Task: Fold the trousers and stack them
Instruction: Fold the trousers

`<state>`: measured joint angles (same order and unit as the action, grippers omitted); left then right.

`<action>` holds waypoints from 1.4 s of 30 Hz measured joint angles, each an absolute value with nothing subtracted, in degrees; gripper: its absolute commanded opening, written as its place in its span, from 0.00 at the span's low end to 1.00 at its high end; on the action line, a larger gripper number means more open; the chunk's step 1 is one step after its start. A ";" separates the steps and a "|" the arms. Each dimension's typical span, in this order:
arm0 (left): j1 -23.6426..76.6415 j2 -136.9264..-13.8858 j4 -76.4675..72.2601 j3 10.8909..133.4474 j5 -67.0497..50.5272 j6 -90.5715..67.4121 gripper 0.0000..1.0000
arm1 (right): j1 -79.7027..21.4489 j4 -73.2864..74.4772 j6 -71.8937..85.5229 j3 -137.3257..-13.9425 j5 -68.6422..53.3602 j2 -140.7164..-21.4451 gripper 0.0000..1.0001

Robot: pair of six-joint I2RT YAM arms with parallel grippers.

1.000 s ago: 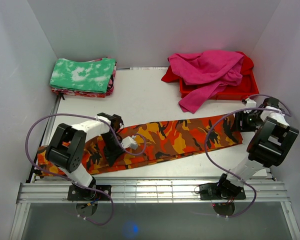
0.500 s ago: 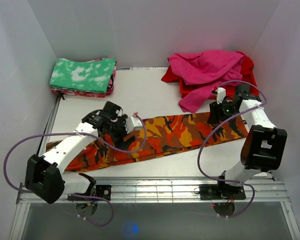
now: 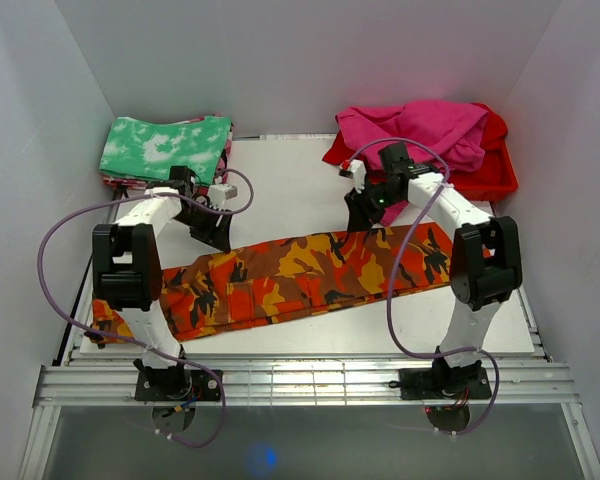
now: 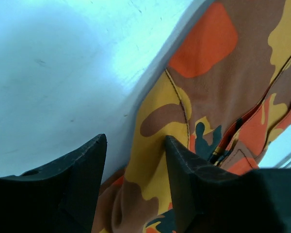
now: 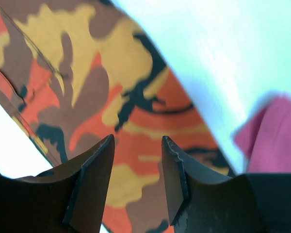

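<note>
Left hand part open, gripping nothing, camouflage trousers edge just beneath it. Right hand part open, empty, trousers beneath on surface.

- I worked in a robot lab cell, not a home: plain white walls boxed in my white table.
- My arm bases were bolted to an aluminium rail (purple cables looped loose).

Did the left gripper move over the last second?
Yes. The left gripper moved toward the back, off the middle of the trousers to their far edge, ending close to the green-and-white folded stack.
</note>
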<state>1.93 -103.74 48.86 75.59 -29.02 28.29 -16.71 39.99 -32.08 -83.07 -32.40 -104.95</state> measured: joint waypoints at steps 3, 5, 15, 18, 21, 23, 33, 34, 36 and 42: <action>1.85 -106.96 50.98 75.44 -30.65 28.01 0.40 | -19.68 39.03 -31.05 -88.51 -32.95 -108.07 0.51; 1.91 -107.26 51.86 75.42 -32.03 28.60 0.25 | -20.91 38.57 -30.33 -91.13 -33.26 -109.60 0.51; 2.00 -98.78 54.63 70.35 -38.89 37.34 0.00 | -24.32 37.23 -25.30 -101.51 -36.45 -119.00 0.55; 2.07 -92.42 54.78 66.76 -40.10 41.76 0.00 | -25.06 37.08 -23.81 -102.30 -37.45 -120.44 0.55; 2.83 -85.41 53.95 61.52 -39.83 46.37 0.00 | -25.54 36.53 -22.06 -103.57 -38.52 -121.54 0.52; 4.60 -81.08 53.45 57.25 -38.35 49.95 0.00 | -25.87 35.70 -20.67 -104.55 -39.44 -122.28 0.51; 19.40 -72.53 44.05 39.24 -26.41 59.02 0.00 | -30.98 32.77 -17.43 -100.44 -41.58 -123.31 0.44; 19.79 -72.36 43.35 38.92 -25.78 59.05 0.00 | -31.83 32.84 -17.43 -98.80 -41.76 -123.31 0.43; 20.29 -72.31 42.50 38.54 -25.06 59.05 0.00 | -33.45 33.06 -17.47 -95.50 -41.78 -123.31 0.42; 20.67 -72.58 39.90 38.48 -24.03 58.30 0.31 | -37.47 33.56 -18.55 -88.75 -41.34 -123.31 0.36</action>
